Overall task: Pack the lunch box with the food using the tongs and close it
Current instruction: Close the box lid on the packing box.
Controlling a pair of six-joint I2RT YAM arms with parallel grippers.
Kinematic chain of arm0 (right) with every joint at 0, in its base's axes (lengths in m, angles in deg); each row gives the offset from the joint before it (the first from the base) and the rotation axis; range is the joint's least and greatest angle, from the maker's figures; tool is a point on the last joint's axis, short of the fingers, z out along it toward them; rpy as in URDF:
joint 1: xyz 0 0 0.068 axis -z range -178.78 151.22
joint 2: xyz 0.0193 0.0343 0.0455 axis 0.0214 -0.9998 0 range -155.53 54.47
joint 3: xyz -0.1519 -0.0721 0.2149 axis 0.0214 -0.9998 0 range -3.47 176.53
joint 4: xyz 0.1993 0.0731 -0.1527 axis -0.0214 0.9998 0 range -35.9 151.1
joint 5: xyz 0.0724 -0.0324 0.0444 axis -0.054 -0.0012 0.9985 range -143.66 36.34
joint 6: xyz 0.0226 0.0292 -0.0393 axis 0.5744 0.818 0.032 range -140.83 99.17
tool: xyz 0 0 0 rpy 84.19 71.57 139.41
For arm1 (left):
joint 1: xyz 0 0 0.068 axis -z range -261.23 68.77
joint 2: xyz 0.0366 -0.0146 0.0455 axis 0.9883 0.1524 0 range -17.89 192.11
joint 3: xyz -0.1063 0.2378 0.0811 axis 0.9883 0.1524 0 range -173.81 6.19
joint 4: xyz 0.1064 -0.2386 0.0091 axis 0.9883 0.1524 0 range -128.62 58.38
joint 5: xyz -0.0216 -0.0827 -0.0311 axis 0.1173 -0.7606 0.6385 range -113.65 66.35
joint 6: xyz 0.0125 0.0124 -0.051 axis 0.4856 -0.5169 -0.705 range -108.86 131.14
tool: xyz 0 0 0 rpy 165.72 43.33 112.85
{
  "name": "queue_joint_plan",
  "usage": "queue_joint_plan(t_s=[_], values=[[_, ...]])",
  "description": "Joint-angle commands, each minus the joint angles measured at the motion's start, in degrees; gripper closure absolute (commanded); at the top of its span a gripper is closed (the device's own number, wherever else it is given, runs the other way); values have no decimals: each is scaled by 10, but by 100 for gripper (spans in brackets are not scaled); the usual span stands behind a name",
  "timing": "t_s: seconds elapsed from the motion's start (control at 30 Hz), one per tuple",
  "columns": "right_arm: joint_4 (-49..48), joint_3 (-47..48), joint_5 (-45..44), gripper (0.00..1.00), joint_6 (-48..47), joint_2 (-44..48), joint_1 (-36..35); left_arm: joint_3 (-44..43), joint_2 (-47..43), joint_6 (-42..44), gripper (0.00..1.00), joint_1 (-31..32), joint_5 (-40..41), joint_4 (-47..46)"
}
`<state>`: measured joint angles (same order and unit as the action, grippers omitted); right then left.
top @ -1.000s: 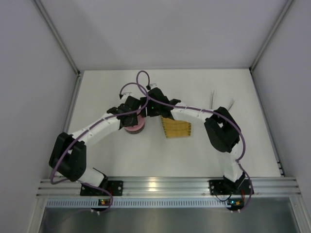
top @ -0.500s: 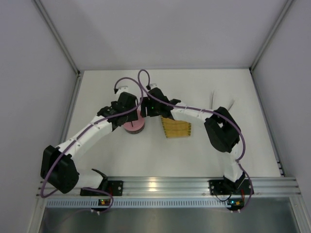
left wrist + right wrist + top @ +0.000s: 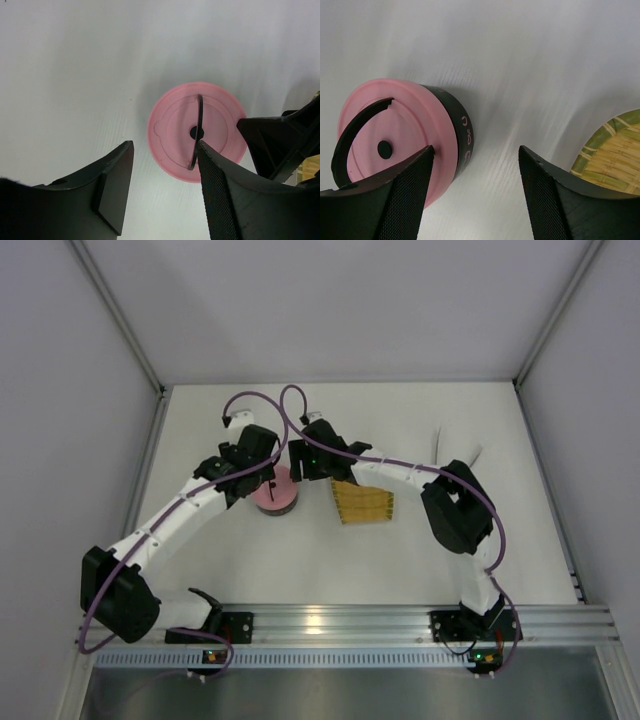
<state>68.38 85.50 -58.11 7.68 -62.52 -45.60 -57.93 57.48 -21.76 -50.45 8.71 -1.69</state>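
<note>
The lunch box [image 3: 274, 492] stands mid-table with its pink lid [image 3: 175, 125] on; the black handle [image 3: 199, 131] stands upright on the lid. My left gripper [image 3: 262, 474] hovers at its back left, open, with only lid edge and table between the fingers [image 3: 112, 185]. Its right finger sits well above the handle. My right gripper [image 3: 475, 150] is open just right of the lunch box [image 3: 462, 135], table between its fingers, the left one [image 3: 405, 195] over the lid's rim. The pale tongs [image 3: 438, 445] lie at the back right. No food shows.
A yellow woven tray [image 3: 363, 503] lies right of the lunch box, partly under the right arm, and its edge [image 3: 615, 150] shows in the right wrist view. White walls enclose the table on three sides. The aluminium rail [image 3: 330, 622] runs along the near edge.
My left arm has risen off the lid and drawn slightly back and to the left, so more of the pink lid now shows in the top view. The right arm has not moved.
</note>
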Motion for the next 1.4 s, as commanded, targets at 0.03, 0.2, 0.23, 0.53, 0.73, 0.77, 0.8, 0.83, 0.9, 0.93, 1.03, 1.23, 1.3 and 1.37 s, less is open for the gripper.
queue_joint_plan(t_s=[0.03,0.2,0.23,0.53,0.73,0.77,0.8,0.83,0.9,0.93,1.03,1.23,1.3,1.37], values=[[28,19,-10,33,-12,7,-12,26,-20,-22,43,-6,26,-2],[24,18,-6,33,-10,17,-12,42,-9,-26,47,-8,24,-7],[24,19,-6,33,-12,18,-12,44,-9,-25,47,-8,24,-8],[18,16,-1,32,-14,42,-12,60,-30,-28,45,-12,34,-18],[19,21,0,32,-15,53,-12,59,-31,-26,43,-14,27,-20],[19,21,1,32,-15,54,-12,60,-30,-27,43,-14,25,-23],[20,21,1,32,-15,55,-12,62,-30,-27,43,-15,24,-25],[20,20,0,32,-15,57,-12,63,-30,-29,43,-15,24,-26],[20,18,0,32,-15,62,-12,65,-33,-30,43,-16,22,-29],[20,18,-2,32,-16,64,-12,65,-36,-30,43,-16,22,-33],[20,20,-4,32,-18,71,-12,72,-49,-25,43,-16,17,-42],[21,24,-2,32,-16,69,-12,74,-54,-11,42,-16,-17,-67],[21,25,1,32,-15,63,-12,89,-66,-1,43,-15,-50,-97],[18,24,1,32,-14,59,-12,107,-76,12,43,-16,-86,-123]])
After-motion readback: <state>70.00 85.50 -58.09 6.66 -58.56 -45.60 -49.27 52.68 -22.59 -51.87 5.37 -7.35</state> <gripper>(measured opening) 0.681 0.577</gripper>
